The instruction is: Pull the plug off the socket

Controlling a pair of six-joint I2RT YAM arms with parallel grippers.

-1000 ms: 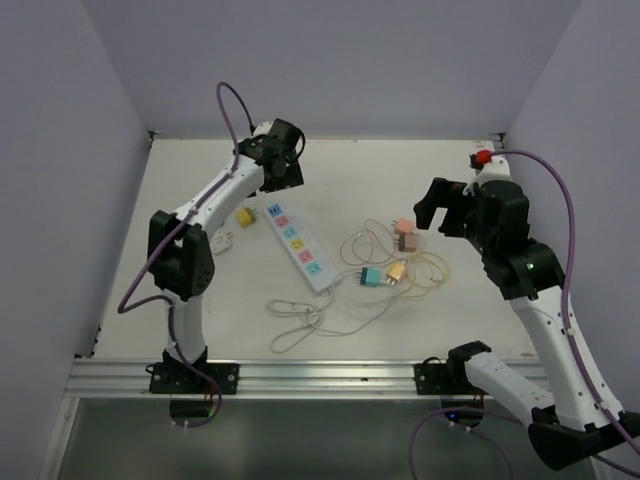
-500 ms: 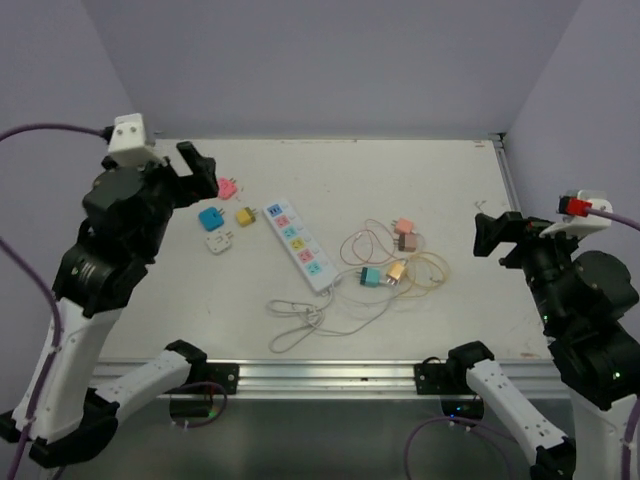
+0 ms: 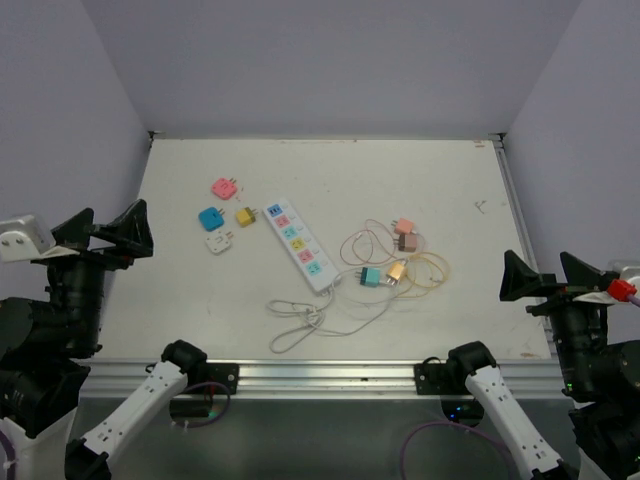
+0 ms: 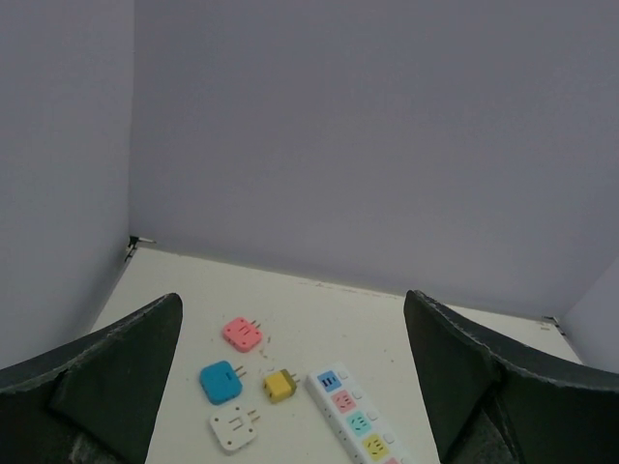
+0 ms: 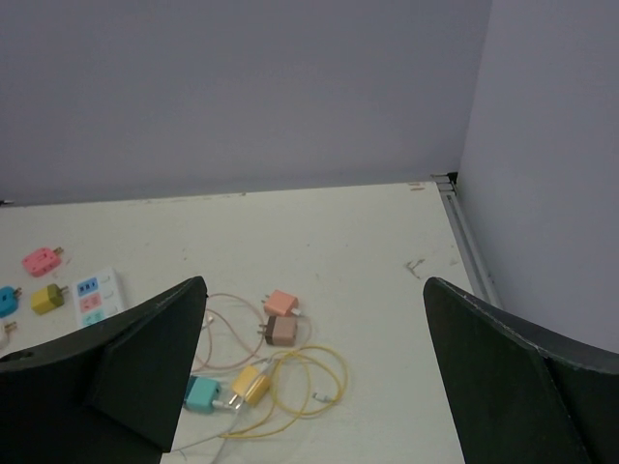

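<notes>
Socket (image 3: 297, 243) mid-frame looks light, stiff, slippy on the counter (image 3: 450, 180).
Left pincer (image 3: 105, 228) and right pincer (image 3: 547, 275) gape, empty; I'd pin its long sides.

Left of centre in the overhead view you have four loose plugs lying close together on the white table (image 3: 400, 170): a pink plug (image 3: 224, 187), a blue plug (image 3: 210, 218), a yellow plug (image 3: 245, 215) and a white plug (image 3: 218, 241). Right of centre, a salmon plug (image 3: 404, 226), a brown plug (image 3: 407, 241), a teal plug (image 3: 370, 276) and an amber plug (image 3: 396, 271) lie among thin looping cables (image 3: 446, 268).
</notes>
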